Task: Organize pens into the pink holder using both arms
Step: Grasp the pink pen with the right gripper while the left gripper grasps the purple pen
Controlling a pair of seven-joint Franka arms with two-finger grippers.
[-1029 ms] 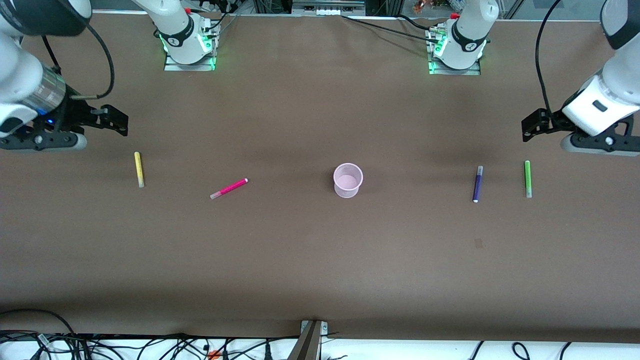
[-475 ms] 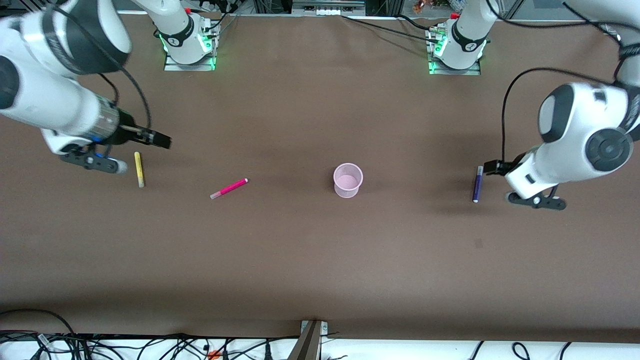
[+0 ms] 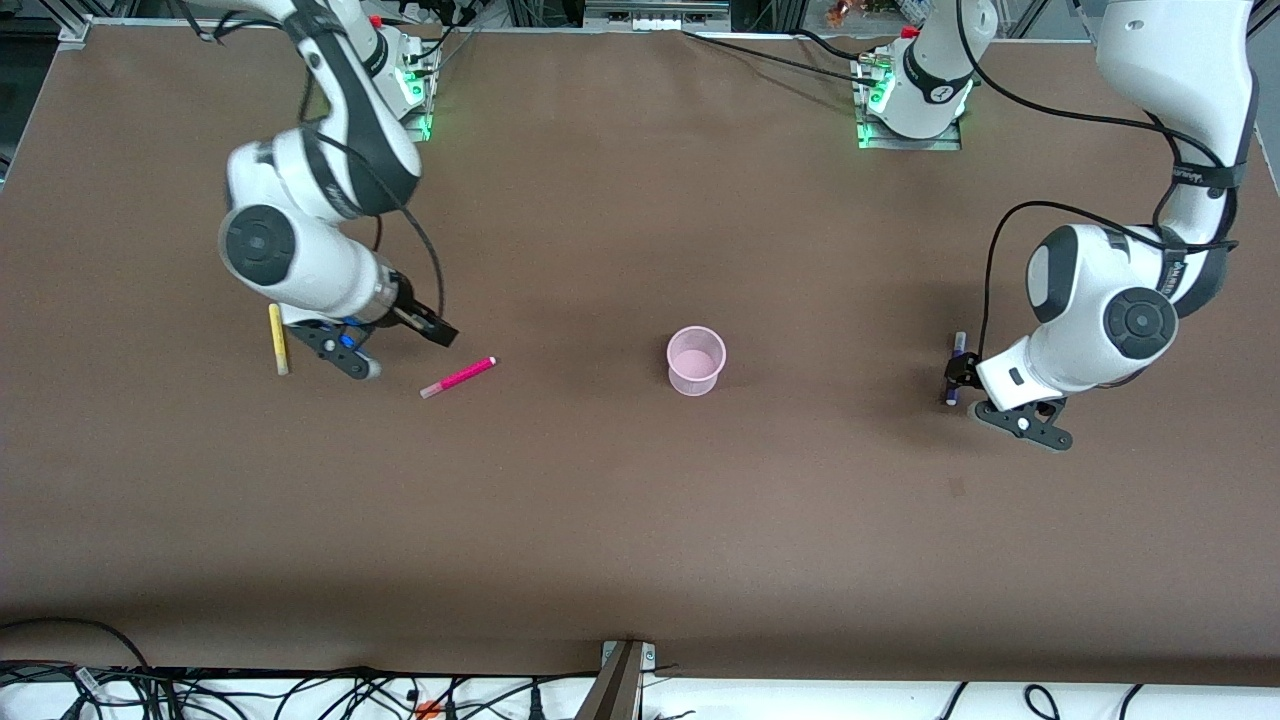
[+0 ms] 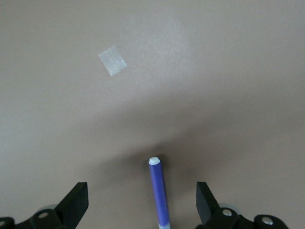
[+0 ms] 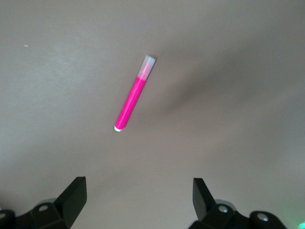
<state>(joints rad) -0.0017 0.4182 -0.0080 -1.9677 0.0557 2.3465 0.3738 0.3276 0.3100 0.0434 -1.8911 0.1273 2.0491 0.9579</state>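
The pink holder (image 3: 695, 360) stands upright mid-table. The magenta-pink pen (image 3: 458, 377) lies toward the right arm's end, and the yellow pen (image 3: 278, 340) lies farther that way. My right gripper (image 3: 438, 332) is open and empty, still well above the table, short of the magenta-pink pen (image 5: 133, 95); in the right wrist view (image 5: 139, 191) the pen lies ahead of the open fingers. My left gripper (image 3: 958, 374) is open, low over the purple pen (image 3: 957, 345); in the left wrist view (image 4: 141, 198) the purple pen (image 4: 158, 191) lies between the fingers, untouched. The green pen is hidden by the left arm.
A small pale tape patch (image 3: 957, 487) lies on the brown table nearer the front camera than the purple pen; it also shows in the left wrist view (image 4: 112, 60). Both arm bases (image 3: 905, 100) stand along the table's edge farthest from the camera.
Both arms swung in from the table's ends and came down: the right gripper passed the yellow pen toward the magenta-pink one, and the left gripper came over the purple pen, covering the green one.
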